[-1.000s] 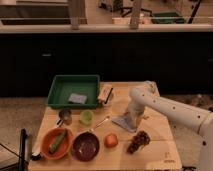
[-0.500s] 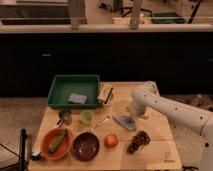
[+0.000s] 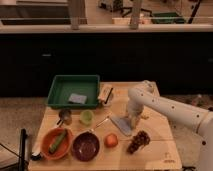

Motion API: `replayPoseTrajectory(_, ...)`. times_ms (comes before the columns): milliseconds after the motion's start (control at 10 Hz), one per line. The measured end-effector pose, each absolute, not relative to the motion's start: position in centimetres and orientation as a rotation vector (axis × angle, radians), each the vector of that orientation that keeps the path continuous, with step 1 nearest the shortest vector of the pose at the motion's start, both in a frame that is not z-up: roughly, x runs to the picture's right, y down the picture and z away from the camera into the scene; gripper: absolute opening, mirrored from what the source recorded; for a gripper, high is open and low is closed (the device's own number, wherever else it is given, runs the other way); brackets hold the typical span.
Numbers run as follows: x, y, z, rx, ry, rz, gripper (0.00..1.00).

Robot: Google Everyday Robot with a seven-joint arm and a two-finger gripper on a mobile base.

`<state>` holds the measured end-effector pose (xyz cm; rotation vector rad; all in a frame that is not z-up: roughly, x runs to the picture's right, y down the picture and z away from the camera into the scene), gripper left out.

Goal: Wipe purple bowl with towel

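The purple bowl (image 3: 86,145) sits near the front left of the wooden table (image 3: 155,150), empty. A grey-blue towel (image 3: 121,124) lies flat at the table's middle, right of a spoon. My gripper (image 3: 131,120) points down at the right edge of the towel, at or just above it. The white arm (image 3: 170,107) reaches in from the right.
A green tray (image 3: 73,91) with a small cloth is at the back left. An orange bowl (image 3: 56,142) holds a green vegetable. An orange fruit (image 3: 111,140), a grape bunch (image 3: 139,141), a green cup (image 3: 87,117), a metal cup (image 3: 65,115) and a brush (image 3: 105,94) lie about.
The gripper has shifted slightly over the towel's right edge. The towel has moved slightly toward the front left. Nothing else has moved.
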<state>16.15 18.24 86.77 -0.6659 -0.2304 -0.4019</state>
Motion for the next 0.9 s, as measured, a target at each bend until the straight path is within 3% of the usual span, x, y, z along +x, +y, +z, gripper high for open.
replayPoseTrajectory(900, 12.4, 18.8, 83.9, -0.637, -0.296, -0.5, 0.8)
